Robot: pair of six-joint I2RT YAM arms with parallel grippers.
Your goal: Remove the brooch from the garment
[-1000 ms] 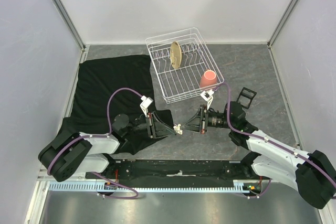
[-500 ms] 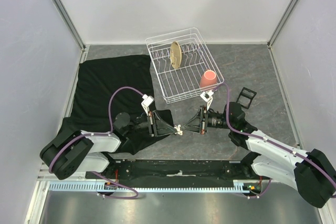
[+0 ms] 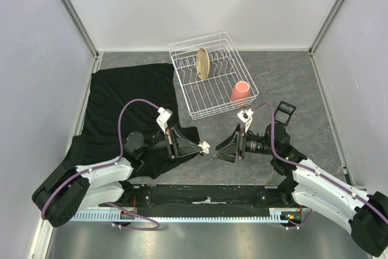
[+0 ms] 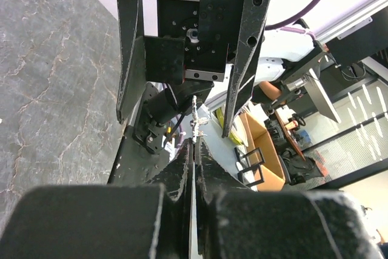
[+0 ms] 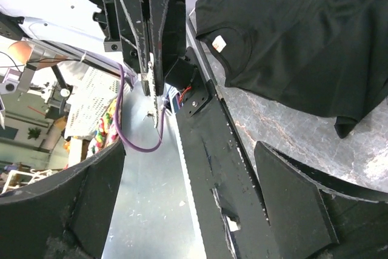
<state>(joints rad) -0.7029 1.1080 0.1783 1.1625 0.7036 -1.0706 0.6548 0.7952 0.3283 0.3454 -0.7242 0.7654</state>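
- the brooch has changed hands. a second ago the right end effector was pinching it while the left end effector closed in around it. now the left one is pressed together on it.
- the right end effector has let go. its fingers are spread wide and it has backed off toward the right edge of the surface, leaving a clear gap between it and the brooch.
- the brooch sits at the very tip of the left fingers, lifted off the surface near the middle of the near edge. from the left wrist it shows edge-on as a thin pin poking out between the closed fingers.
- the shirt lies flat along the left edge of the surface, with one corner running under the left arm. in the right wrist view no cloth hangs from the brooch, so it looks free of the shirt, though the pin is too small to be sure.
- for the task, the removal looks as good as done. what seems left is to carry the brooch clear of the shirt and set it down.
- the hold is only a fingertip pinch on a tiny thing, so a quick swing could shake it loose.
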